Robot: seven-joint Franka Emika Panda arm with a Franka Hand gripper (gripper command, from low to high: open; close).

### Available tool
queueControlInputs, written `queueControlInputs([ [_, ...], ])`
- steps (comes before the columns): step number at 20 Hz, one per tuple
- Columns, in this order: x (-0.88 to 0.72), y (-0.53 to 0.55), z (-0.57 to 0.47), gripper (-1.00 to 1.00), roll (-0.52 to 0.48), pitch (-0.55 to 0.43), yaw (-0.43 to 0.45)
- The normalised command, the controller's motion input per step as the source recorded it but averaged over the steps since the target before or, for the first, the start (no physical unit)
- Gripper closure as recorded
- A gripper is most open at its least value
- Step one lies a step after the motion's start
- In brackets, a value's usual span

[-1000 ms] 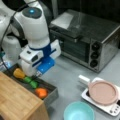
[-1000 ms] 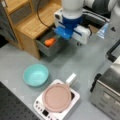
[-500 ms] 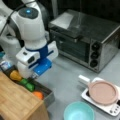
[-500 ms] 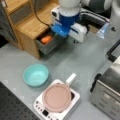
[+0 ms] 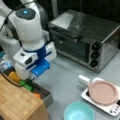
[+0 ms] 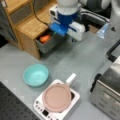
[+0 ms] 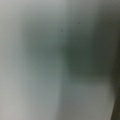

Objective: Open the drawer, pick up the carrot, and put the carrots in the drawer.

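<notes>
Counter (image 6: 75, 60) is carrying the toaster oven (image 5: 85, 37), hotplate and teal bowl (image 6: 35, 74). Drawer (image 6: 48, 43) is sitting pulled open under the wooden cabinet (image 6: 27, 22). Arm is hanging over it, pincer (image 5: 31, 78) sitting low at the drawer's edge; can't tell if it is released or clenched. Carrot (image 6: 45, 38) is lying inside the drawer, probably let go already. Judgement: lifting straight up avoids clipping the drawer wall.

So the drawer (image 6: 48, 42) is open under the wooden cabinet (image 6: 30, 23) with the carrot (image 6: 45, 38) lying inside. The gripper (image 6: 65, 32) hangs just right of it above the counter (image 6: 80, 62). A teal bowl (image 6: 35, 75) sits lower left.
</notes>
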Motion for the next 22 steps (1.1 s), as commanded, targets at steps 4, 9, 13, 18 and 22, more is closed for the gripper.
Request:
queueControlInputs([
  [4, 0.18, -0.18, 0.07, -1.00, -0.074, 0.094, 0.158],
  [9, 0.19, -0.21, 0.08, -1.00, -0.096, 0.103, 0.155],
  [13, 0.20, -0.22, 0.08, -1.00, -0.099, 0.106, 0.155],
  [18, 0.21, -0.24, 0.09, -1.00, -0.099, 0.112, 0.163],
  [22, 0.22, -0.23, 0.09, -1.00, -0.100, 0.122, 0.162],
])
